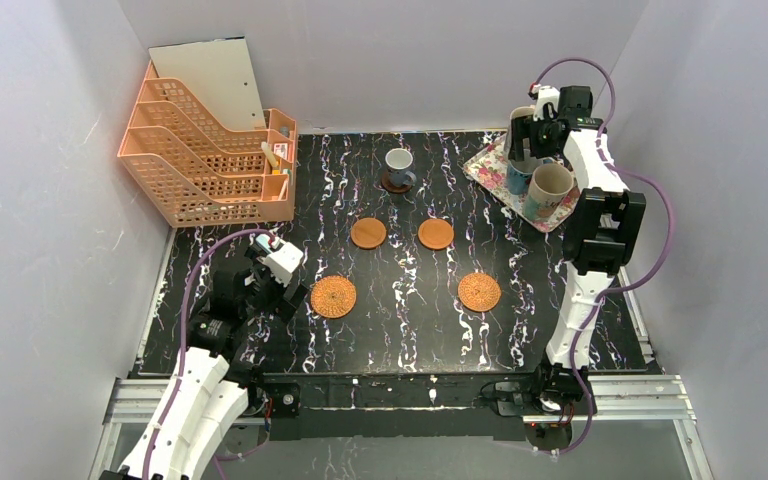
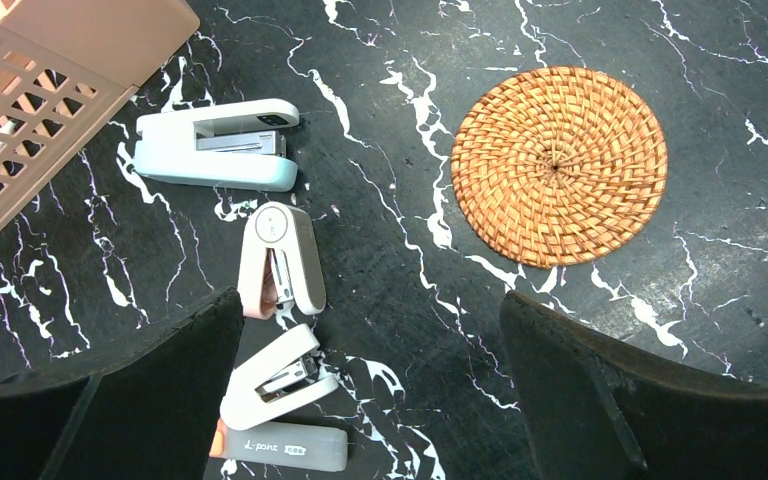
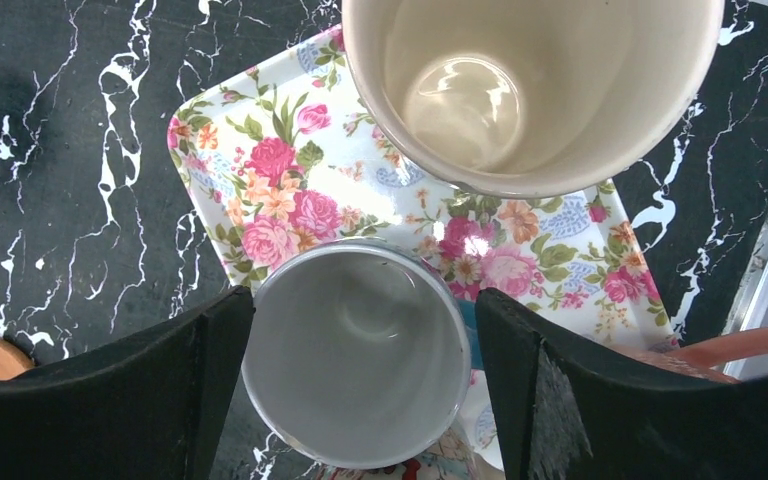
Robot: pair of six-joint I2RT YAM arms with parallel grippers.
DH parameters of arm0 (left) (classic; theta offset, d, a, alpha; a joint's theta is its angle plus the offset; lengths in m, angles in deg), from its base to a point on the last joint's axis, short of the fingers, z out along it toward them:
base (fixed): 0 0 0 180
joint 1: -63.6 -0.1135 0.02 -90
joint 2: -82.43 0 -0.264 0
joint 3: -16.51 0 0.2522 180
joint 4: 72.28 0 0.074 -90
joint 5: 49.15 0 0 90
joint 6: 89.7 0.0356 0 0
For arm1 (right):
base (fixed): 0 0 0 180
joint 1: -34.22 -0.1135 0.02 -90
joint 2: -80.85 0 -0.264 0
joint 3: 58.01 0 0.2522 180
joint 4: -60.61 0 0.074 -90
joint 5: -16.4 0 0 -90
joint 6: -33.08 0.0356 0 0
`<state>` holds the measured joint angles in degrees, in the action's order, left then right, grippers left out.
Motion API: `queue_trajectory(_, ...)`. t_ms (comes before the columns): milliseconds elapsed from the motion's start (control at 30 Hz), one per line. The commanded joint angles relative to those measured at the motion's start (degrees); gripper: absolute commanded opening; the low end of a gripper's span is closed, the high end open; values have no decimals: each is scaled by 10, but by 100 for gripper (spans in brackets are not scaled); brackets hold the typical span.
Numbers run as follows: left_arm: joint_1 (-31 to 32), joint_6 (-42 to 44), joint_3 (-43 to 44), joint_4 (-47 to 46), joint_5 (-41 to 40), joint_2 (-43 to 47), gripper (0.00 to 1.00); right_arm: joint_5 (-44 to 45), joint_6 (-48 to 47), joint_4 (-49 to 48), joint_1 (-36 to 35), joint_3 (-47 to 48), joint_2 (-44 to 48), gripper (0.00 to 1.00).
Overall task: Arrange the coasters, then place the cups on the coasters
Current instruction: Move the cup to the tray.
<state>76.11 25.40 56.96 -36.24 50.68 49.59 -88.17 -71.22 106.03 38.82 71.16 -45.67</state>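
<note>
Two wicker coasters and two smooth wooden coasters lie on the black marble table. Further back, a blue cup stands on a dark coaster. On the floral tray, my right gripper is open astride a blue cup with a white inside; its fingers are close to the rim on both sides. A large beige cup stands just beyond it. My left gripper hangs open and empty over the table near the left wicker coaster.
An orange mesh file rack fills the back left corner. Three staplers and a grey case lie by the left gripper. A metal rail runs along the near table edge.
</note>
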Motion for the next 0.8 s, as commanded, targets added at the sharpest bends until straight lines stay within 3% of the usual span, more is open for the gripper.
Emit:
queue_trajectory(0,2,1,-5,-4,0,-3,98,8,-13,3,8,20,-2,86)
queue_trajectory(267,2,1,-5,-5,0,-4,98,-10,-11,1,19,16,-9,69)
queue_trajectory(500,2,1,-5,-5,0,-3,98,-32,-9,9,20,18,-9,61)
queue_trajectory(633,2,1,-4,-6,0,-2,98,-32,-3,17,21,38,-27,49)
queue_trajectory(767,2,1,-4,-4,0,-1,98,-30,12,20,19,60,-55,28)
